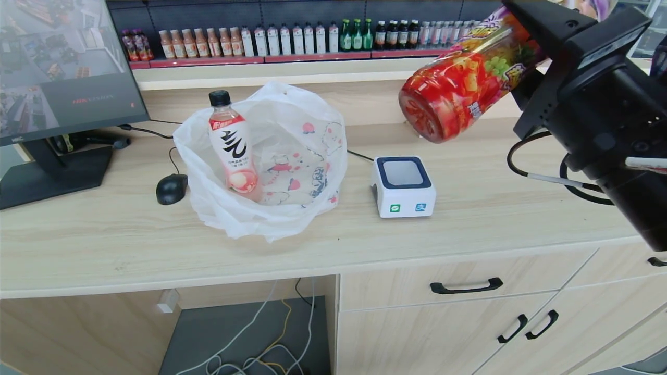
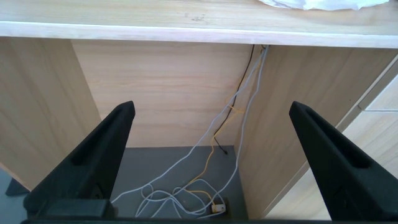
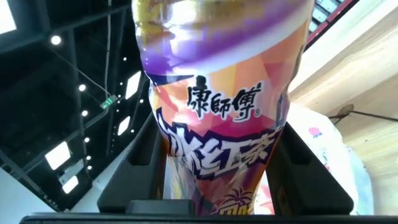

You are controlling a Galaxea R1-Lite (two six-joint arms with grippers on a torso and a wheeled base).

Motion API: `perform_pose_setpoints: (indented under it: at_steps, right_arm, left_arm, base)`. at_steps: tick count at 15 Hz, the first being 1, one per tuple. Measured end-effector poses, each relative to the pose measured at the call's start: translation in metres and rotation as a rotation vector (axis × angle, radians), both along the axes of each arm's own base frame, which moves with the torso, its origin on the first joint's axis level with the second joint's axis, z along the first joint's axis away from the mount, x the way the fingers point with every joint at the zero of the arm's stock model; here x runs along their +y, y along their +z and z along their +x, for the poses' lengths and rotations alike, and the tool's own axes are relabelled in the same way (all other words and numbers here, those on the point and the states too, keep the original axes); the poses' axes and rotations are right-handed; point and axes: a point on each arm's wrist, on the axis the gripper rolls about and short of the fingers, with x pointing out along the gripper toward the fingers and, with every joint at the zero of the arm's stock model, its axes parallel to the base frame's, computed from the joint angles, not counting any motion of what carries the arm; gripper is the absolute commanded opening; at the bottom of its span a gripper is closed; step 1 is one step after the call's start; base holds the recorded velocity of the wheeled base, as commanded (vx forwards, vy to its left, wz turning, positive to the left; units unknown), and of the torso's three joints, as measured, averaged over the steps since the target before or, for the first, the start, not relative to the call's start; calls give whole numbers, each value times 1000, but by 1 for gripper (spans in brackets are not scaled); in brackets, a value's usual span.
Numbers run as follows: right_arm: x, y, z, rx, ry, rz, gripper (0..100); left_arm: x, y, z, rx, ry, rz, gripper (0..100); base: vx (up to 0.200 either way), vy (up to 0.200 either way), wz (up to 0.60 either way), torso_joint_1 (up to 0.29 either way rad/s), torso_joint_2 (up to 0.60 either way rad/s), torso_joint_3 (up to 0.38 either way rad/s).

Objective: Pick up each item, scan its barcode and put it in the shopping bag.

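Observation:
My right gripper (image 1: 513,49) is shut on a colourful red drink bottle (image 1: 461,83), held tilted in the air above and to the right of the white barcode scanner (image 1: 403,186), base pointing down-left. In the right wrist view the drink bottle (image 3: 221,106) sits squeezed between the black fingers (image 3: 140,162). The white shopping bag (image 1: 271,166) stands open on the counter left of the scanner, with a pink peach drink bottle (image 1: 232,143) upright inside. My left gripper (image 2: 214,155) hangs open in front of the counter, above its top, holding nothing.
A monitor (image 1: 57,67) stands at the far left of the wooden counter (image 1: 469,219), with a black mouse (image 1: 171,188) beside the bag. A shelf of bottles (image 1: 292,39) runs along the back. Drawers (image 1: 464,285) and loose cables (image 2: 205,180) lie under the counter.

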Motion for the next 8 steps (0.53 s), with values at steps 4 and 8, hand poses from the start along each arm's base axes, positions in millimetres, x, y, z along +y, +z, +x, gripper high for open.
perform_pose_setpoints:
  at_steps: [4,8]
  right_arm:
    - [-11,-7,-17,-48,-84,-148,0]
    - [-15,-20,-36,-96,-133,-309,0]
  left_arm:
    - [0,0,0,0,0,0,100]
    - [0,0,0,0,0,-1,100]
  base:
    - [0,0,0,0,0,0]
    - [0,0,0,0,0,0]
